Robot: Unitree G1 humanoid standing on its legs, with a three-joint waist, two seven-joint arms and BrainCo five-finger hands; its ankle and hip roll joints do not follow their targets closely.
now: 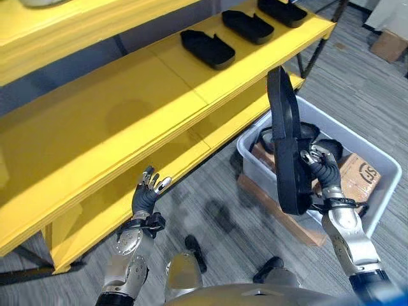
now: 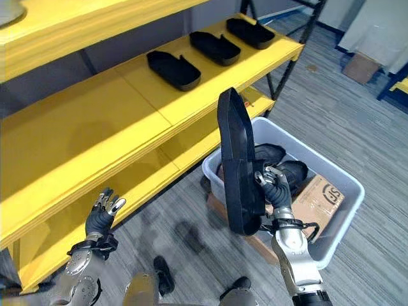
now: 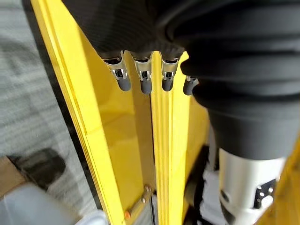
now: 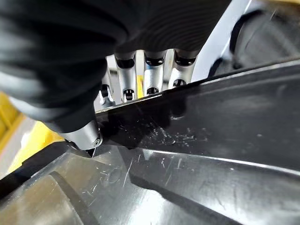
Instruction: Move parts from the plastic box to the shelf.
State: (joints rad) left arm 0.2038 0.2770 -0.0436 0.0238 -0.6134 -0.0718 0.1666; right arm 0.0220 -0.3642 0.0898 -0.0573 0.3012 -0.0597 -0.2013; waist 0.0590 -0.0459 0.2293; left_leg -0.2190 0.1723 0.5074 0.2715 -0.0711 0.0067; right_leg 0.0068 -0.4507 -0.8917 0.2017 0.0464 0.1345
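Yellow shelf boards [image 1: 127,121] run across the left side, and low beside the lower board's edge sits the left hand [image 1: 148,194], fingers straight and relaxed, holding nothing, near the shelf front. Over on the middle board, three black parts [image 1: 207,48] already lie flat in a row, running away toward the far end, each well apart from its neighbour.

Now to the action: the right hand [image 2: 274,185] has its fingers and thumb pinched on the rim of a long black part [image 2: 237,159], and the wrist view shows the fingertips [image 4: 152,82] hooked over that edge. The part stands nearly upright, long axis pointing up and tipped slightly back, its lower end below the hand, near the wrist, its upper end reaching up in front of the shelf edge. It hangs over the near corner of the grey plastic box [image 2: 347,182], where more dark parts [image 2: 284,167] wait inside.

The open stretch of shelf lies up and to the left of the held part, so by my reading the right hand must carry it leftward and lay that upright axis flat. The right hand is the one committed; the left is merely nearby.
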